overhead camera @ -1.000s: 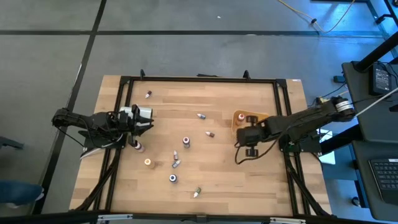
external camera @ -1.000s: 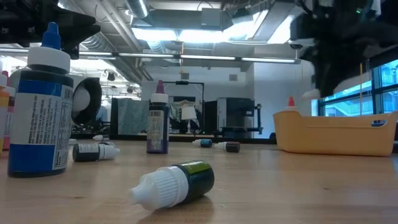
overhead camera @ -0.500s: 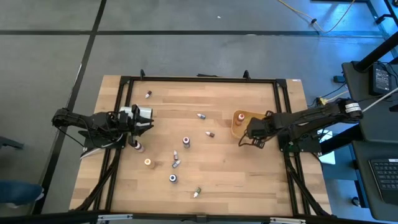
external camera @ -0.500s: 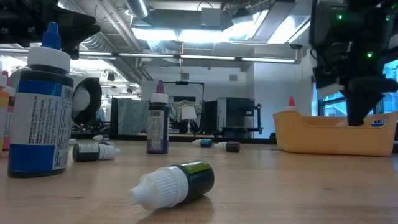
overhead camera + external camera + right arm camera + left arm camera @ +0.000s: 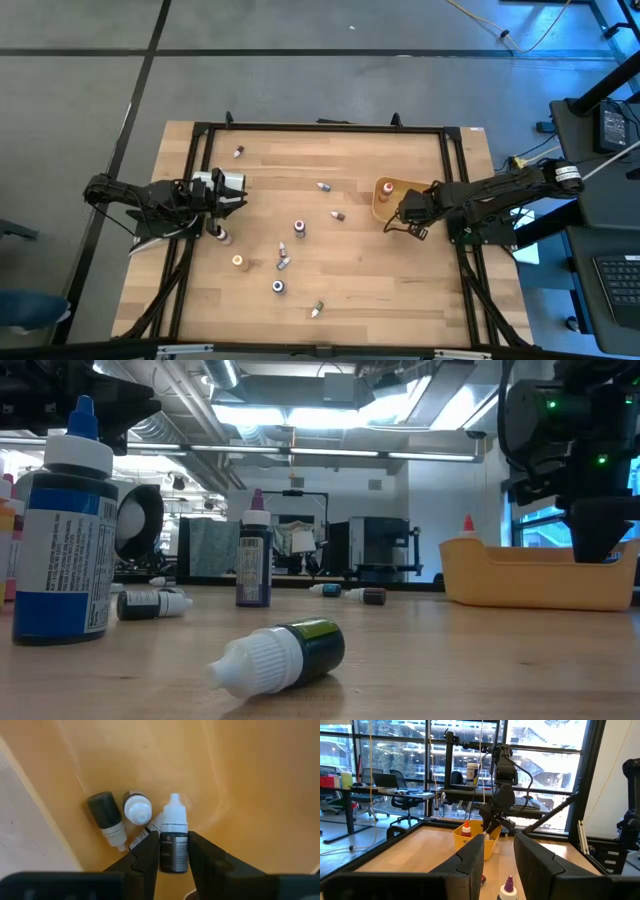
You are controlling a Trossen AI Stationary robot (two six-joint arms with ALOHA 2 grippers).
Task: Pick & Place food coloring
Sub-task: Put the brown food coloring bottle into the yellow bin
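Right now right gripper (image 5: 173, 851) jaws clamp a dark dropper bottle (image 5: 173, 836) inside the tray (image 5: 250, 780); left gripper (image 5: 498, 856) jaws apart.

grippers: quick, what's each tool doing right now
Left tool: open, empty, waiting at the table's left edge.
Right tool: shut on a dark food coloring bottle, held inside the tan tray.

Right gripper (image 5: 404, 212) at right-centre of the high view, arm reaching in from the right edge, fingers (image 5: 145, 854) clamped. Left gripper (image 5: 238, 193) parked centre-left, fingers parted.
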